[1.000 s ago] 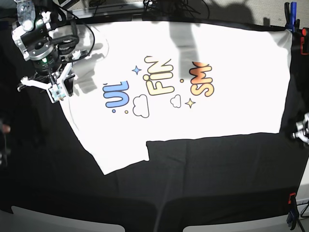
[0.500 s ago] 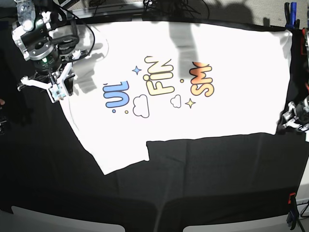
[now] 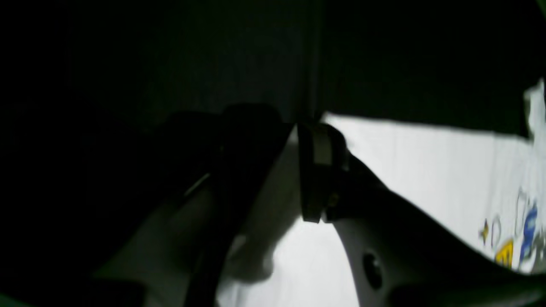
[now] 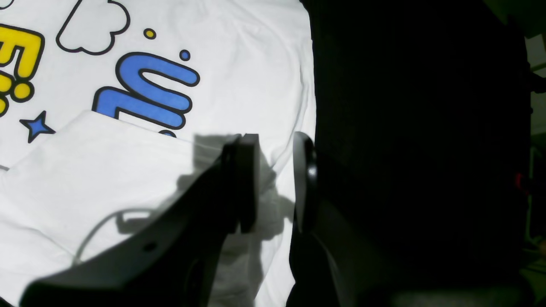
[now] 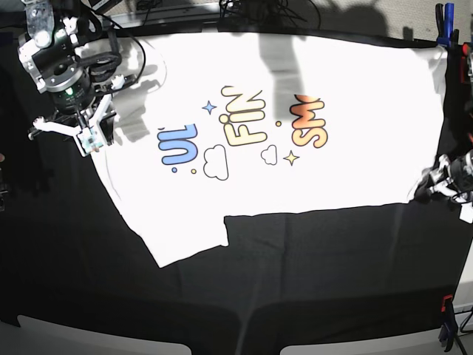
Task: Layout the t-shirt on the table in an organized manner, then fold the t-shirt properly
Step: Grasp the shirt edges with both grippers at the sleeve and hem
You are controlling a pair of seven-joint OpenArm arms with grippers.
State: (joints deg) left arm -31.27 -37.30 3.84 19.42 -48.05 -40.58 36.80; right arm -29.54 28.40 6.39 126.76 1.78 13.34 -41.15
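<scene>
Base view showed the table (image 5: 310,266) bare along its near edge, the t-shirt (image 5: 355,96) spread print-up across the far half. The left gripper (image 5: 432,183) sat at the shirt's right hem corner — fingers parted, holding nothing. The right gripper (image 5: 87,137) — jaws slightly apart, gripping nothing — hovered over the far-left sleeve.

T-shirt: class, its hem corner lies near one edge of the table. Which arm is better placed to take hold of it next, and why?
Probably the left. Its tool sits at the t-shirt's hem corner, while the right tool is across the shirt near the sleeve.

Tool (image 4: 275,183) (parted) over t-shirt (image 4: 239,55) edge.
</scene>
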